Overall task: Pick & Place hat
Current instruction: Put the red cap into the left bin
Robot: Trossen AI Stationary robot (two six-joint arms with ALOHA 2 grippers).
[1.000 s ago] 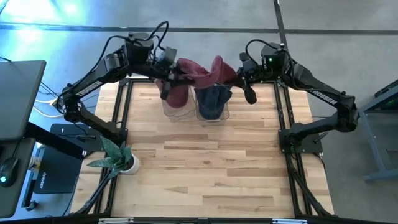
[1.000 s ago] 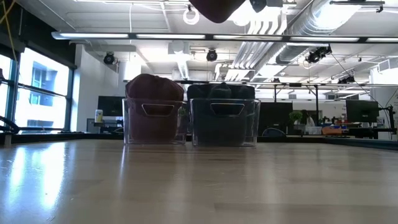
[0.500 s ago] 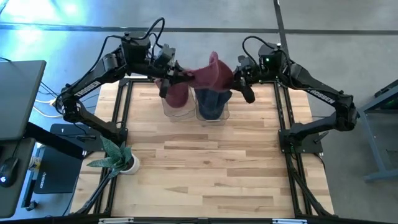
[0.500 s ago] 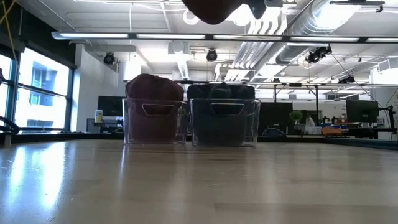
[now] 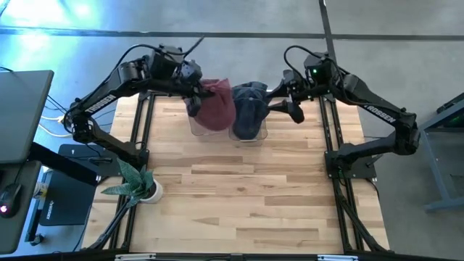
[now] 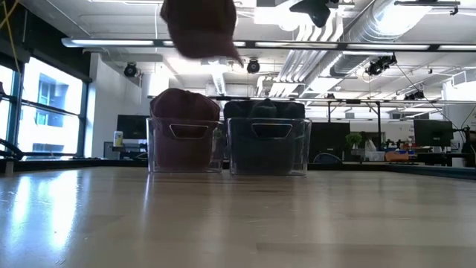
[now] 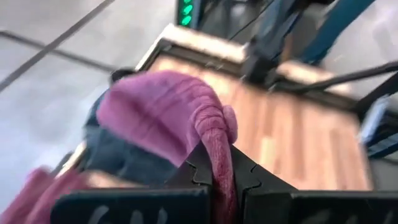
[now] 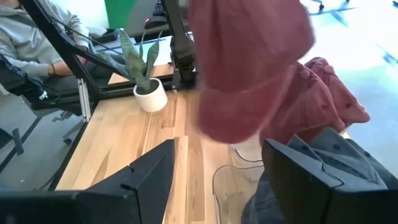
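The left claw [image 5: 201, 88] is clamped tight on a maroon hat [image 5: 216, 105], holding it in the air above the far edge of the counter [image 5: 239, 188]. In the left wrist view the fingers [image 7: 205, 171] pinch a thick fold of the hat's fabric [image 7: 214, 149] between them, and the rest of the hat [image 7: 158, 115] bulges out just ahead of the claw. In the low view the hat [image 6: 199, 28] hangs well above the two clear bins.

Directly below the left claw and the hat stands a clear bin [image 6: 185, 143] piled with maroon hats [image 6: 184, 104]. Touching it, on the side toward the right claw, is a second clear bin [image 6: 269, 145] holding navy hats [image 5: 248, 109].

The right claw [image 5: 284, 101] hovers with its fingers spread apart and nothing between them, beside the navy bin on the side away from the left claw. In the right wrist view the maroon hat [image 8: 249, 68] hangs just ahead of its two dark fingers [image 8: 149, 177], apart from them, with maroon hats [image 8: 323, 93] and navy hats [image 8: 323, 168] below.

Far beyond the right claw, at the counter's opposite edge, is a potted snake plant [image 8: 144, 78]; a person's sleeve [image 8: 37, 43] shows beyond that.
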